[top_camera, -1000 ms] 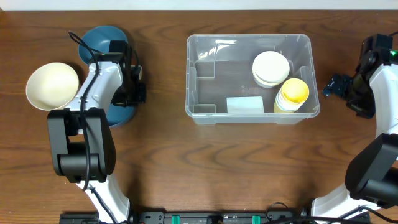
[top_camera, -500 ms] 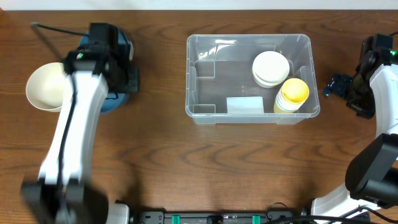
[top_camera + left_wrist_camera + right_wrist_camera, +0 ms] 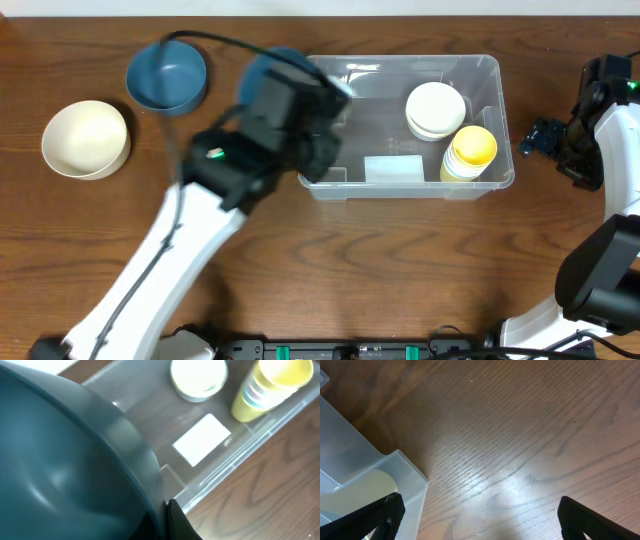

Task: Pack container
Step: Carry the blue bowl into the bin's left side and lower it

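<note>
The clear container [image 3: 400, 61] stands at the middle right of the table. It holds a stack of white bowls [image 3: 434, 108], a stack of yellow cups [image 3: 471, 149] and its whitish label [image 3: 393, 168]. My left gripper [image 3: 292, 98] is shut on the rim of a dark blue bowl [image 3: 268, 66] and holds it over the container's left edge. In the left wrist view the blue bowl [image 3: 60, 460] fills the left, pinched by my finger [image 3: 170, 520], with the container [image 3: 240, 455] beyond. My right gripper [image 3: 532, 136] is open and empty, right of the container.
A second blue bowl [image 3: 166, 75] sits at the back left. A cream bowl [image 3: 85, 138] sits at the far left. The right wrist view shows open jaws [image 3: 480, 520] over bare wood and the container's corner [image 3: 402, 477].
My left arm has swung right from the table's left side, carrying a blue bowl to the container's left edge. One blue bowl stays behind. The right arm has not moved.
</note>
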`<action>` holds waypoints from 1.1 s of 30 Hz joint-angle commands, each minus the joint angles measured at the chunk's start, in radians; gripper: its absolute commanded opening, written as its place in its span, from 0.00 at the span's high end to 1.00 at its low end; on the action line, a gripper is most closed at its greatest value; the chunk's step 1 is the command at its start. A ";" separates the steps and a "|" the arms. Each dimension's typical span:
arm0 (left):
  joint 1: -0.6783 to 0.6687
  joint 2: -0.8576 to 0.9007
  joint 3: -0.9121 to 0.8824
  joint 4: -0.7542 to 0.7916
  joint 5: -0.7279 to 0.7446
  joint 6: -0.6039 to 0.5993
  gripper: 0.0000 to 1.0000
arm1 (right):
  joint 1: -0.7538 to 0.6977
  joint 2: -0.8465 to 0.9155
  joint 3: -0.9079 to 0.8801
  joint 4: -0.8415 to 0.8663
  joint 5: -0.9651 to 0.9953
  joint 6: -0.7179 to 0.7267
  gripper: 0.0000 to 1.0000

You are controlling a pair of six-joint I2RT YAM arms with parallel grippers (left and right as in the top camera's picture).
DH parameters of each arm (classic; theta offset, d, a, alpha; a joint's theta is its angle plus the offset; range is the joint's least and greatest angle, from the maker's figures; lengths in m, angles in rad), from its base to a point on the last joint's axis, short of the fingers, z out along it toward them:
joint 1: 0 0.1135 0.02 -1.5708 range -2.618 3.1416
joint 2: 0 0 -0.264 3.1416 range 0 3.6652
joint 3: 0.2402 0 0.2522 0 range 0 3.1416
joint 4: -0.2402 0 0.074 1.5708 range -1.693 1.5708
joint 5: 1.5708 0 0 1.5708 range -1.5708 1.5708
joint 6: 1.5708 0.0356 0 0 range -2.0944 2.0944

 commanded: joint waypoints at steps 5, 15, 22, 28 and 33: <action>-0.072 0.142 -0.002 0.074 -0.024 0.064 0.94 | -0.002 -0.003 -0.001 -0.001 0.007 0.014 0.01; -0.145 0.190 -0.002 0.145 -0.037 0.164 0.94 | -0.002 -0.003 -0.001 0.000 0.007 0.014 0.01; -0.191 0.228 -0.002 0.186 -0.130 0.257 0.94 | -0.002 -0.003 -0.001 0.000 0.007 0.014 0.01; -0.190 0.333 -0.002 0.222 -0.140 0.272 0.94 | -0.002 -0.003 -0.001 0.000 0.007 0.014 0.01; -0.190 0.384 -0.002 0.254 -0.140 0.272 0.94 | -0.002 -0.003 -0.001 0.000 0.007 0.014 0.01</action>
